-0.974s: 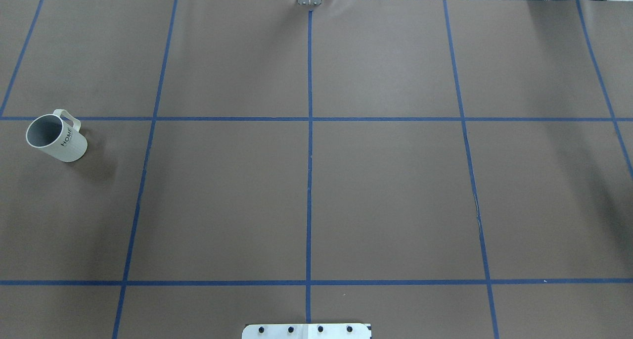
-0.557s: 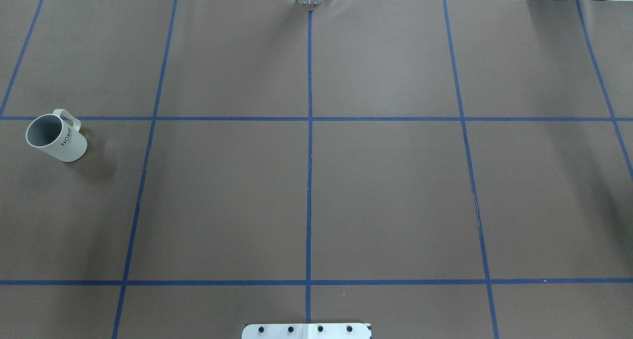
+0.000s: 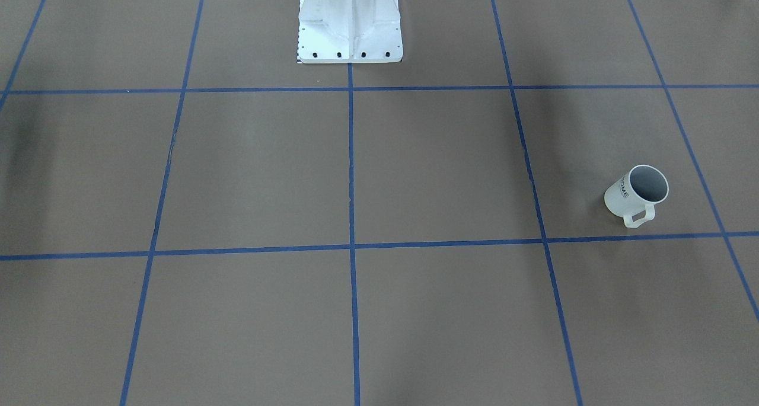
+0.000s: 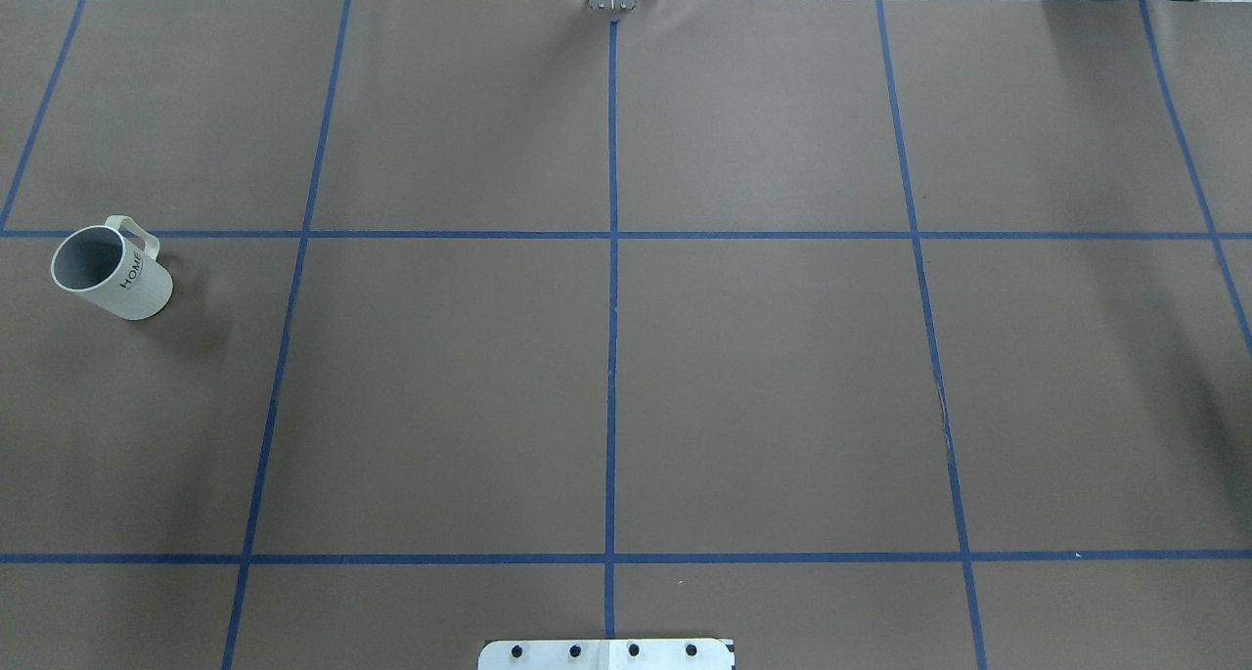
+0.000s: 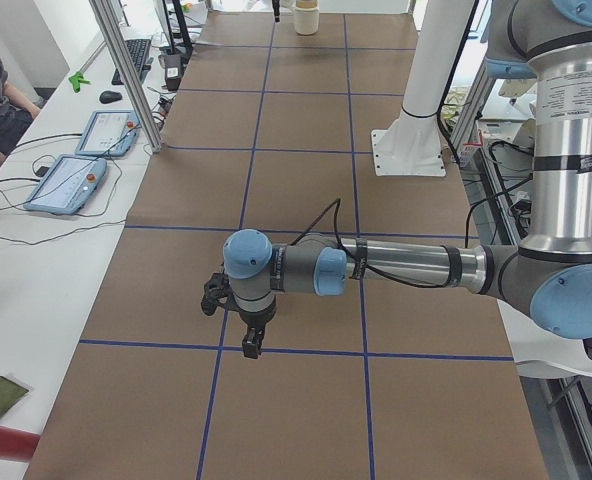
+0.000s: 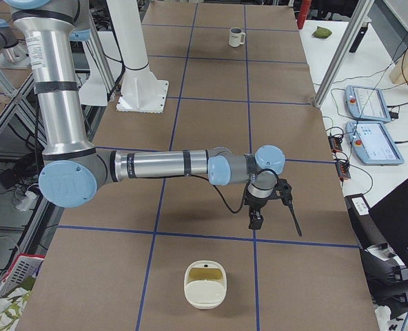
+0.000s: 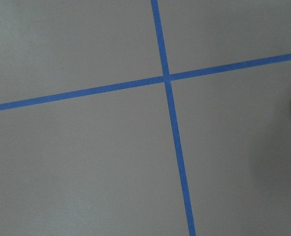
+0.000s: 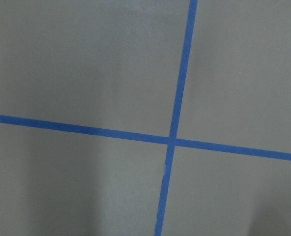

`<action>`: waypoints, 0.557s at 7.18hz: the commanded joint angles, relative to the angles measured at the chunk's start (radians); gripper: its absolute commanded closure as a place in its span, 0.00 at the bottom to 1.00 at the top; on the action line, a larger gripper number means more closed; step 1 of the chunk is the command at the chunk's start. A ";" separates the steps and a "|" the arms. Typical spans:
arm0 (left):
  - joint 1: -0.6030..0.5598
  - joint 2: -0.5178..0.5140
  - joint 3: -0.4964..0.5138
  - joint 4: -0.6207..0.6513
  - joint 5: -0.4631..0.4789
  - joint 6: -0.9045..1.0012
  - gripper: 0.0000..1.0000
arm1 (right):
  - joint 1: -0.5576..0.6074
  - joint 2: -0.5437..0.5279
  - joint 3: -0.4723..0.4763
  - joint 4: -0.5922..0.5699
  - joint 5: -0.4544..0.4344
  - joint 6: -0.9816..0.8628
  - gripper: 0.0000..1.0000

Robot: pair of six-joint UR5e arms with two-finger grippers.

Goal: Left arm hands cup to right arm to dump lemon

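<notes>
Far beyond black right fingers (image 6: 256, 218), white mug (image 6: 236, 36) stands on brown desk (image 6: 211, 96). Opening of both these and left fingers (image 5: 253, 340): cannot be determined.

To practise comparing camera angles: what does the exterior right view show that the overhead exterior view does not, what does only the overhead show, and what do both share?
Only exterior right: the right arm stretched out over the table, a white bowl with a yellowish inside near the camera, and two teach pendants on the side bench. Only overhead: the word HOME, legible on the white mug. Both: that mug, standing alone, and the brown table marked with blue tape lines.
</notes>
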 commanded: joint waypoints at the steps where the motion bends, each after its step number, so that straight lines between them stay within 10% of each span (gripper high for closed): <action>1: 0.000 0.010 -0.001 0.000 -0.001 0.001 0.00 | 0.000 -0.001 0.000 0.000 0.000 -0.002 0.00; 4: 0.000 0.010 0.000 -0.001 -0.001 -0.001 0.00 | 0.000 -0.002 -0.001 0.000 -0.005 -0.003 0.00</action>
